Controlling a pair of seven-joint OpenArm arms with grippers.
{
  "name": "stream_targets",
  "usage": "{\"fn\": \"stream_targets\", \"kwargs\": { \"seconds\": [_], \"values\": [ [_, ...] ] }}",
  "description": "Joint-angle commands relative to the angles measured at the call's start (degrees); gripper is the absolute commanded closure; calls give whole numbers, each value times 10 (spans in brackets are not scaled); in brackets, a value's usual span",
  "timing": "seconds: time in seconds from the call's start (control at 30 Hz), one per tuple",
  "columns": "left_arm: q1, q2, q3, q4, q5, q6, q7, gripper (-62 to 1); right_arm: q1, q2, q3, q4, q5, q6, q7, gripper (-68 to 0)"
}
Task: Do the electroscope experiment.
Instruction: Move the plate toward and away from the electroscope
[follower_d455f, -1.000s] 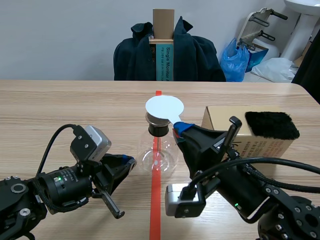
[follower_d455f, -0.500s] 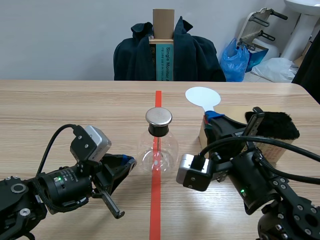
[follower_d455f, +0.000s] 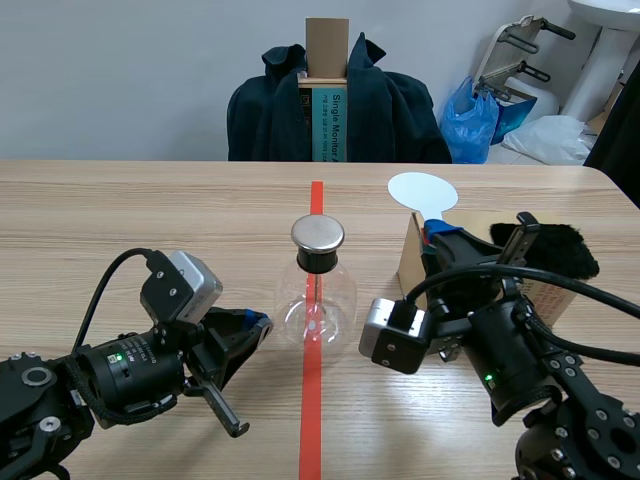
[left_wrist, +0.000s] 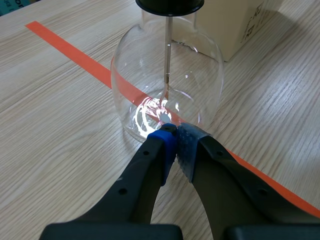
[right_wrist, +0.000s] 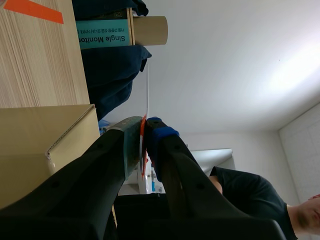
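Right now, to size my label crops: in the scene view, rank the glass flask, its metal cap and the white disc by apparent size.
1. glass flask
2. white disc
3. metal cap, barely smaller than the disc; differing nearness makes that pair unsure.

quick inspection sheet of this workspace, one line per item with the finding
surface: wooden table, orange tape down the middle
job's things: glass flask upright on the tape; white disc held up near the box; black fur on the box
clutter: nothing seen
claws: left claw shut on nothing, tips by the flask's base; right claw shut on the disc
cables: black cable looped over the left arm, clear of the flask
surroundings: dark jacket, blue bag
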Motion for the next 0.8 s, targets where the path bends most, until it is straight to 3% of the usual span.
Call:
{"fn": "stream_targets", "kwargs": {
  "seconds": [0.0,0.47,0.77],
  "values": [
    [-2,4,-5,10,-2,1,-8,-18,1,2,2,16,4,-5,13,-8],
    [-2,4,-5,10,-2,1,-8,-18,1,1,2,16,3,-5,172,-8],
    [-2,4,-5,10,-2,1,-8,-18,1,1,2,16,3,-5,229,-8]
  ]
}}
